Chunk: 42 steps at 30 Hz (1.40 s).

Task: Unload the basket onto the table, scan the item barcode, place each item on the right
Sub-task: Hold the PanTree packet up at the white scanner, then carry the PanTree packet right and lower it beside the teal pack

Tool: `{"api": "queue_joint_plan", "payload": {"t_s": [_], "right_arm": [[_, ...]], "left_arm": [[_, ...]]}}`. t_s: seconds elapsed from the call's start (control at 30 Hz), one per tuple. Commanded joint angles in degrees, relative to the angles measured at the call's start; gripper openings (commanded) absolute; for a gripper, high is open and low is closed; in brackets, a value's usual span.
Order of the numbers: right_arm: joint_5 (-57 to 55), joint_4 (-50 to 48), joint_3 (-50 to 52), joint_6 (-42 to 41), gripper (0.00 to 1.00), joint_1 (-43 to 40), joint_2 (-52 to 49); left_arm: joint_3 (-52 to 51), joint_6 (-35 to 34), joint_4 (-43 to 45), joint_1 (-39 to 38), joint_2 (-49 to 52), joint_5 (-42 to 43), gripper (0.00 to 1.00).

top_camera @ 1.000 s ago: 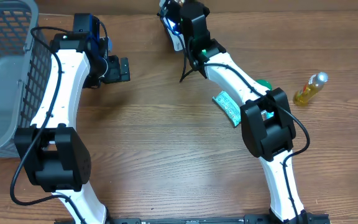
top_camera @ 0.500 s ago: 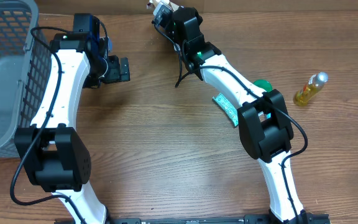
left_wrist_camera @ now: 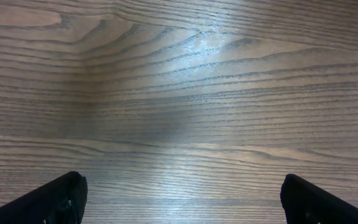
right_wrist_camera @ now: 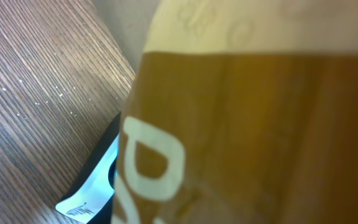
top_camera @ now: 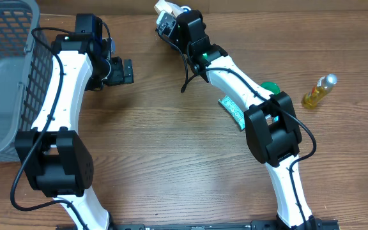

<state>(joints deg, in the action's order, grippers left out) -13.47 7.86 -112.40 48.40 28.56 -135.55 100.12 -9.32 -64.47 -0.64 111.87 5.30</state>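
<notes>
Orange packet (right_wrist_camera: 241, 124), pinched in your right end effector (top_camera: 171, 24) at twelve o'clock, looks angled for scanning; left end effector (left_wrist_camera: 185, 199) gapes wide, empty.

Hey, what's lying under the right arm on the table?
A green packet lies there, its near end covered by the right arm at the elbow. A green round thing peeks out behind the arm; most of it is covered, so I cannot tell what it is.

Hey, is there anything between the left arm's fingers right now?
No, the left wrist view shows the left fingers spread wide over the bare wooden table, with nothing between them.
</notes>
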Motion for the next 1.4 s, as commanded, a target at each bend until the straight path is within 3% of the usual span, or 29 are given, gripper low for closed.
{"api": "queue_joint_plan", "payload": {"t_s": [0.0,0.23,0.43,0.63,0.77,0.93,1.07,1.17,1.37], "right_arm": [[1.6,-2.08,-1.18,-3.15,0.14,0.13,-0.46],[1.57,-4.57,-1.27,-11.8,0.15,-0.83,1.36],[2.47,1.03,-1.27,-21.0,0.15,-1.66,9.35],[10.69,18.93,-1.27,-34.32,0.15,-3.56,18.69],[22.03,32.41,-1.27,-41.22,0.15,-5.68,22.32],[34.51,53.64,-1.2,-41.31,0.19,-8.17,22.75],[33.9,68.91,-0.13,-40.65,0.24,-9.29,21.75],[31.3,74.18,2.6,-40.65,0.27,-9.79,21.31],[22.21,72.3,9.38,-40.7,0.3,-10.69,21.29]], "left_arm": [[0.39,-0.11,0.13,-0.13,-0.09,0.04,1.0],[0.39,-0.11,0.13,-0.15,-0.09,0.04,1.0],[0.39,-0.11,0.13,-0.13,-0.09,0.04,1.0],[0.39,-0.11,0.11,-0.15,-0.09,0.04,1.0],[0.39,-0.11,0.11,-0.13,-0.09,0.04,1.0],[0.39,-0.11,0.11,-0.13,-0.09,0.04,1.0],[0.39,-0.11,0.11,-0.13,-0.09,0.04,1.0],[0.39,-0.11,0.11,-0.13,-0.09,0.04,1.0],[0.39,-0.11,0.11,-0.13,-0.09,0.04,1.0]]}}
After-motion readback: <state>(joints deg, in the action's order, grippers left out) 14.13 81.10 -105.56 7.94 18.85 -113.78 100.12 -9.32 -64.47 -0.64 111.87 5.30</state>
